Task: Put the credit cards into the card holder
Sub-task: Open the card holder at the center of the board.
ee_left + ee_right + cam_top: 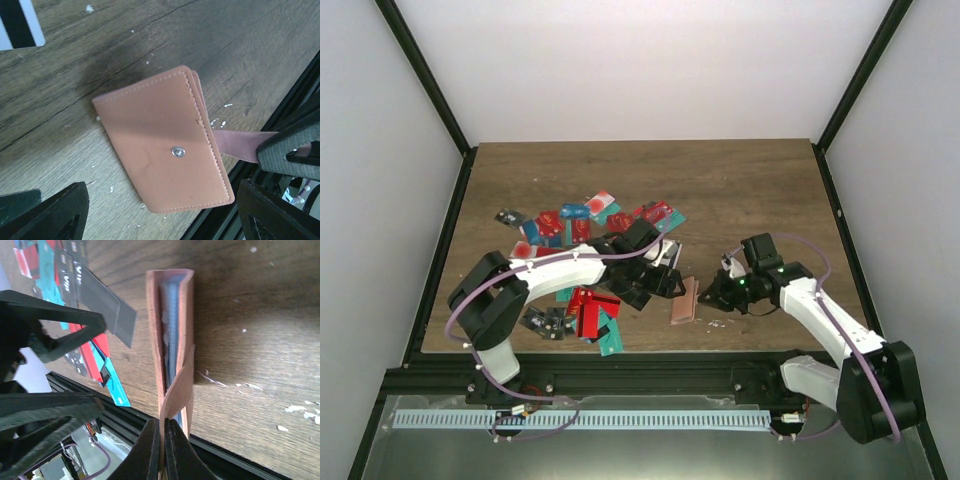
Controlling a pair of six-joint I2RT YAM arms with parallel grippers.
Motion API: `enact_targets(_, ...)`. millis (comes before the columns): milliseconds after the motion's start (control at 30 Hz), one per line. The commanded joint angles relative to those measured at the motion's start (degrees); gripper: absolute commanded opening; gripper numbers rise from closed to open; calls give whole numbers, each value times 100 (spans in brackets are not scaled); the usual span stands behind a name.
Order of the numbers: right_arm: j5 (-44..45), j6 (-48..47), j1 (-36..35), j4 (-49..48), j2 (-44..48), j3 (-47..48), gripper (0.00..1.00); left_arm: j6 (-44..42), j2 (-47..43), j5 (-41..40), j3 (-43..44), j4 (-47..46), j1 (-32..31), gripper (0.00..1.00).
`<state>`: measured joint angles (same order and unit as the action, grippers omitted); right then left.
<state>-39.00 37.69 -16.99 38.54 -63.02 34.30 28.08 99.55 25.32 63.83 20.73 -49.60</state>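
Right gripper (162,427): we clamp the card holder (160,145) by its flap.
Left gripper (162,197): fingers apart, at the holder's nine o'clock.
Risk: the flap slips and the holder closes.

Robot lab enclosure, white walls (650,60), wooden table (740,180)

A wooden table (750,180) carries scattered credit cards (588,312) and the card holder (684,300).
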Motion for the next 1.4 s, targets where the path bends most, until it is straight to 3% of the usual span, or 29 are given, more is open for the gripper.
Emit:
enact_targets(0,-99,-93,-28,111,200,323,1,-104,210,18,250,151,-113,83)
enact_targets(500,-71,-111,-29,124,290,144,1,-65,474,100,477,58,-241,83)
enact_targets(700,85,-104,-30,232,351,123,1,-72,571,-354,486,212,-265,76)
enact_targets(833,344,-101,-30,395,353,66,1,-92,540,-700,449,340,-264,60)
enact_targets(1100,895,199,-31,483,237,-221,1,-18,431,-1133,75,335,-265,14)
enact_targets(1233,1267,366,-25,452,107,-230,8,260,372,-1238,-286,233,-261,11)
enact_targets(1367,1365,354,-24,467,14,-116,29,565,275,-1130,-677,58,-259,10)
